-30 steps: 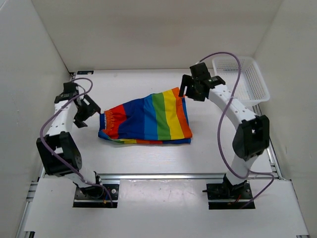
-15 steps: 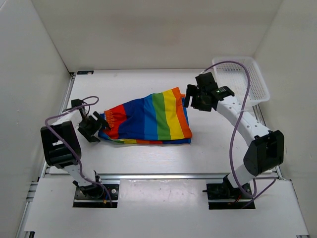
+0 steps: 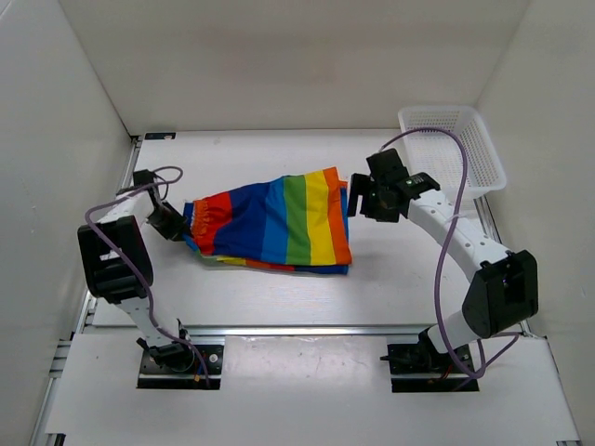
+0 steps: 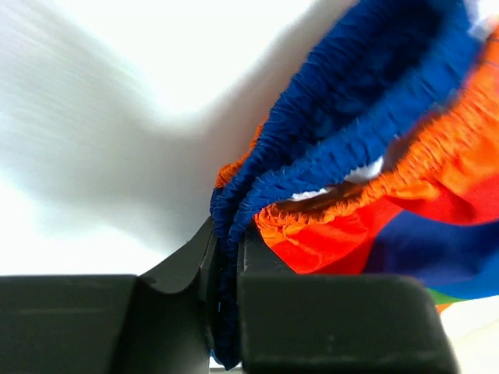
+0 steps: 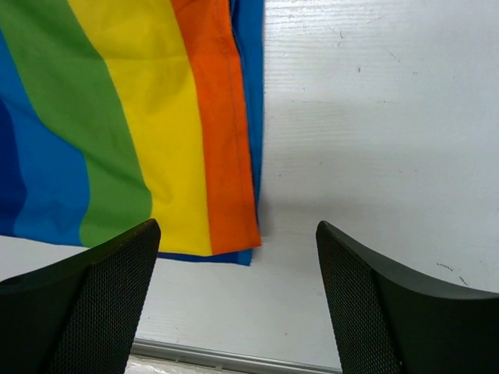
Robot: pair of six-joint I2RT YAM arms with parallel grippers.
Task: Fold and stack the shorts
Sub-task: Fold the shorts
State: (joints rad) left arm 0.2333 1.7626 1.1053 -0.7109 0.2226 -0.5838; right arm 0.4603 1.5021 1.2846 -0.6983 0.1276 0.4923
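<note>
One second ago wide, the left end effector [image 4: 228,257] now pinches the blue elastic waistband of the shorts [image 3: 279,223] (on the bench [image 3: 279,297], shifted slightly left). Farther back, the right end effector [image 3: 358,197] stays wide beside their orange edge.

a white mesh basket [image 3: 474,149] sits at the table's [image 3: 279,288] far right corner.

This is a robotics lab test cell. A bare white desk [image 3: 279,297] is boxed in by plain white walls [image 3: 84,111] at 9, 12 and 3 o'clock. Aluminium rails [image 3: 307,329] run along its 6 o'clock edge, where a left arm [image 3: 113,262] and a right arm [image 3: 465,239] are bolted on black plates, with purple cables [image 3: 439,283] looping off them. Only the shorts [image 3: 279,218] at centre and a white mesh basket [image 3: 479,153] at 1 o'clock look domestic.
</note>
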